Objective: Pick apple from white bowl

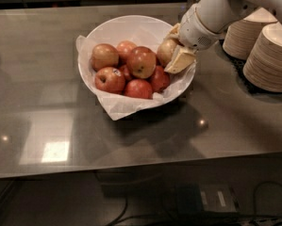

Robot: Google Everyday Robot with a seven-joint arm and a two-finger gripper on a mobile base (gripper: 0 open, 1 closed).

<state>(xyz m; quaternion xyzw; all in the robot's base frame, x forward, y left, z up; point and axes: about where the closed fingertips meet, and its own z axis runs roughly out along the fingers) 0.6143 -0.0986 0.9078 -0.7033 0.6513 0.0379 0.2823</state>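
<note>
Dark glossy countertop (60,102), white bowl (131,21) sitting on it, crinkled paper liner (114,108) spilling over the bowl's near rim. Stacks of tan paper bowls (268,55) off to the bowl's right, apart from it. Target apple (163,50) is the pale one, tucked against the bowl's right inner wall, resting on the redder apples (140,61) that fill the bowl's middle and left. Gripper (171,51) comes in over the bowl's right rim, arm (211,18) angling down from the upper right. Jaws are closing on the apple: one tan finger (180,61) on its near-right face, the other just visible behind it toward the bowl's far rim. So the grasp axis runs roughly near-to-far across the bowl's right edge, apple between the pads, not beside them. Apple looks seated in the bowl, not lifted clear. Round fruit, so no long axis to worry about. My read: grasp is nearly made, lift is next. Key relation: the apple is hemmed by the bowl wall on its right and a red neighbour touching on its left, so the exit should be straight up, not sideways. Risks: smooth skin slipping between the pads, or the near finger snagging the liner at the rim and dragging the bowl.
</note>
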